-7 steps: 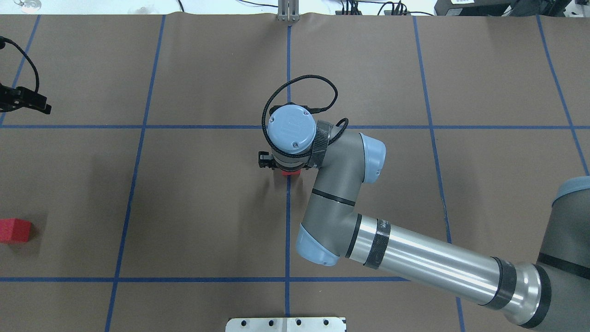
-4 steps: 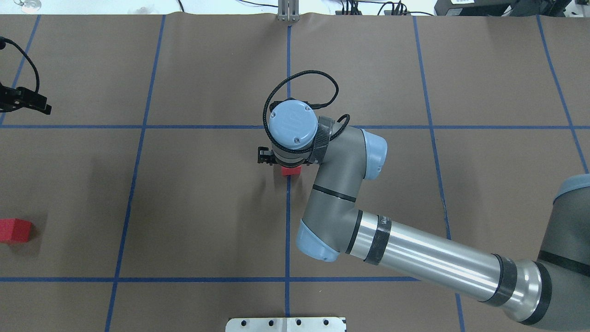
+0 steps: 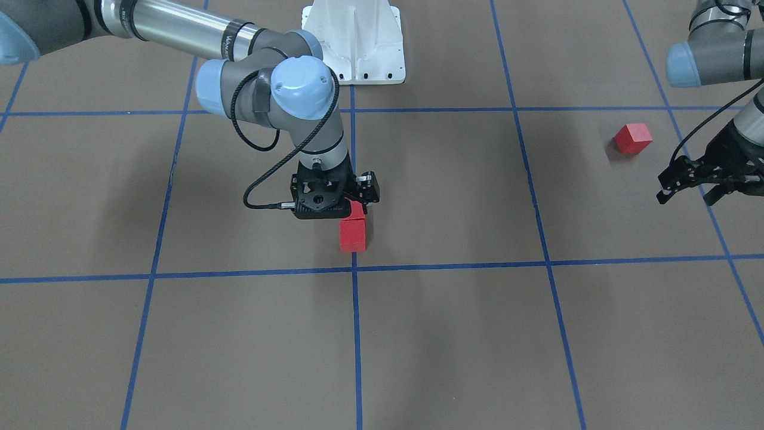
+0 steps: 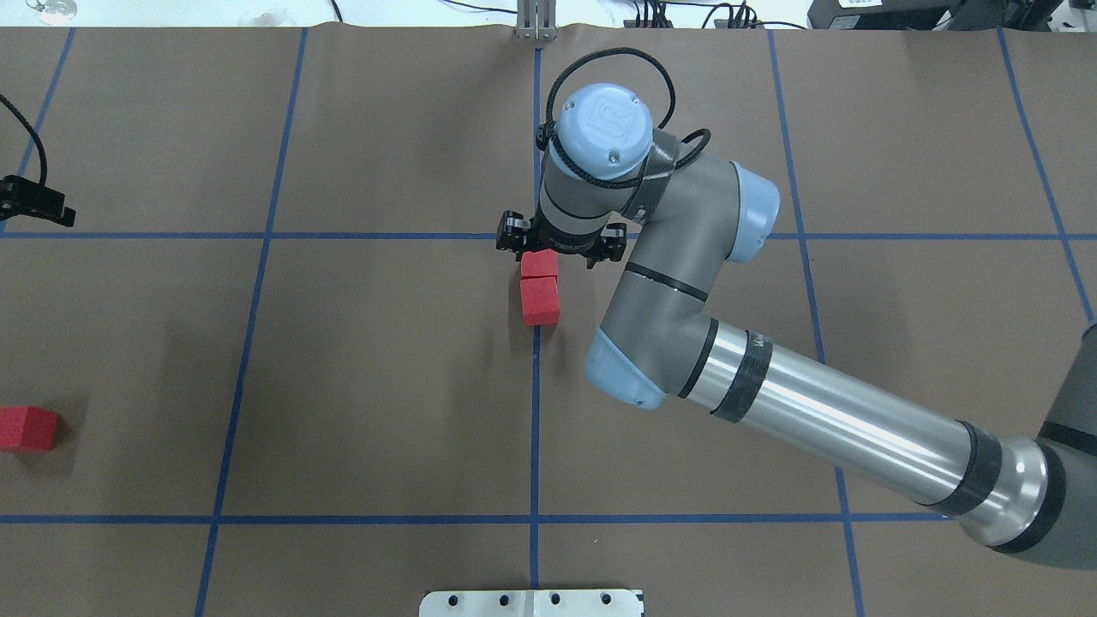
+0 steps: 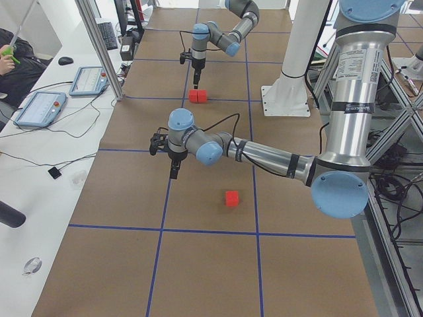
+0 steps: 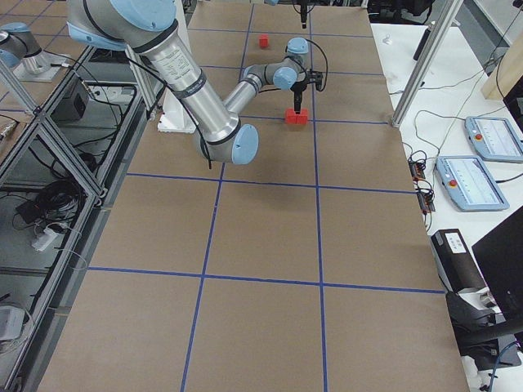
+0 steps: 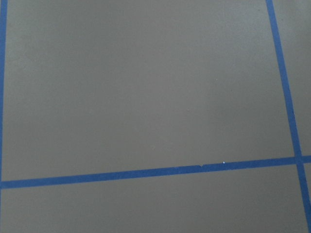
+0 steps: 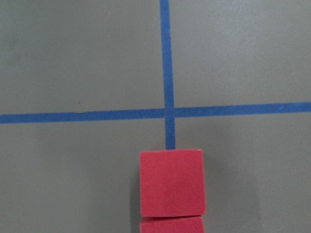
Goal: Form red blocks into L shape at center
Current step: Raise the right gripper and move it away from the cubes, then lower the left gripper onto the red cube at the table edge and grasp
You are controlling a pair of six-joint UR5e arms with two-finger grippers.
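Brown paper with blue tape lines covers the bench (image 4: 386,386). Two red blocks (image 4: 540,302) lie in a row, touching, just beside the center (image 8: 168,113) where the lines cross. My right fingers (image 6: 300,102) hang over them and hold nothing; they are wide open. The third red block (image 4: 27,428) sits far off, near my left fingers (image 5: 174,169), spread and holding nothing.

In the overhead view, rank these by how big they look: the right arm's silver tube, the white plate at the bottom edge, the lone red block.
1. silver tube
2. white plate, though cropped by the frame
3. lone red block, also slightly cropped
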